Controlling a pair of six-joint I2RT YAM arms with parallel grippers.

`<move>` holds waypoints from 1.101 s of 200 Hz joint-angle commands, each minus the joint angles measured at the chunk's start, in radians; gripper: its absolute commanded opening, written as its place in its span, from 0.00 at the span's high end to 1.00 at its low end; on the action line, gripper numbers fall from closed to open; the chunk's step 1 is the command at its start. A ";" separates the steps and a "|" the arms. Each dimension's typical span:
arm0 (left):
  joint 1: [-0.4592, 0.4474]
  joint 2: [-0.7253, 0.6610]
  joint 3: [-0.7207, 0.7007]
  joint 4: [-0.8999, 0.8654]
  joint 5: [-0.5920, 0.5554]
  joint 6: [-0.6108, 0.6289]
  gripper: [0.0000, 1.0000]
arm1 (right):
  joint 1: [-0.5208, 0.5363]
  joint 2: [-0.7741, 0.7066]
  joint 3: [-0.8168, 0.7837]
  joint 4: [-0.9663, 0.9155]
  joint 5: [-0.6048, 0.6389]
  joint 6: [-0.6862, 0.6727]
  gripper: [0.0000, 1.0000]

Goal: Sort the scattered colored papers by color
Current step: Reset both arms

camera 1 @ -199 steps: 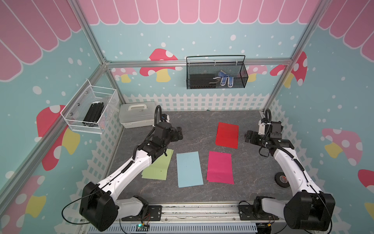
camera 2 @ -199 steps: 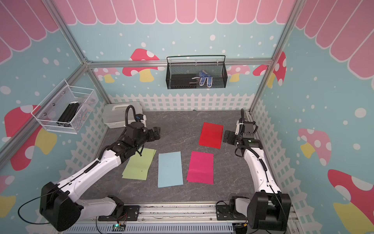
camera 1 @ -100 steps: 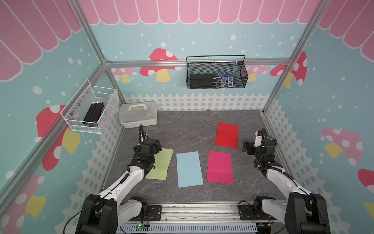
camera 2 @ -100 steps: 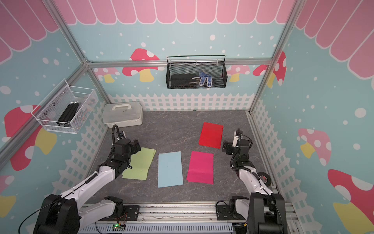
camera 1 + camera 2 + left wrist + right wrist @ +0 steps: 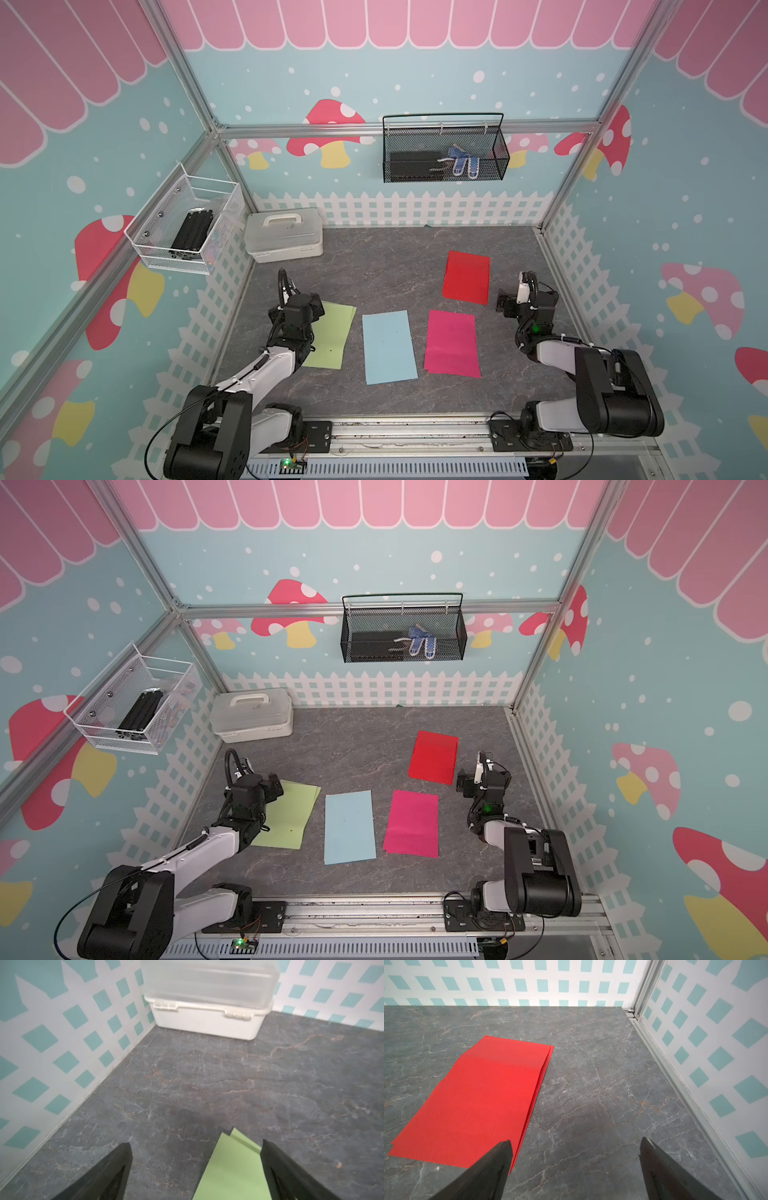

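The grey table point(image 5: 374, 257) is closed in on three sides by fence-printed walls point(image 5: 415, 208). Its back half lies bare between the white box point(image 5: 284, 235), tucked in the far left corner, and the red paper point(image 5: 466, 276) toward the right wall. Three piles sit in a row nearer the rail: the blue paper point(image 5: 388, 347) is in the middle, the pink paper point(image 5: 452, 343) on its right and the green paper point(image 5: 332, 336) on its left. Strips of bare table keep all four apart. The red and green piles show slightly offset sheet edges.

The left gripper point(image 5: 195, 1142) is over the green pile's far corner, jaws spread wide and holding nothing. The right gripper point(image 5: 575, 1139) is just beside the red paper's near right corner, over the free strip along the right wall, also wide apart and empty.

A second ago both arms reached farther out over the table; now they are folded back toward the rail. The papers have not shifted.
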 commanded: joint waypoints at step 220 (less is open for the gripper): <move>0.082 0.351 0.036 0.578 0.297 0.183 0.01 | 0.017 0.078 -0.059 0.235 -0.033 -0.058 0.01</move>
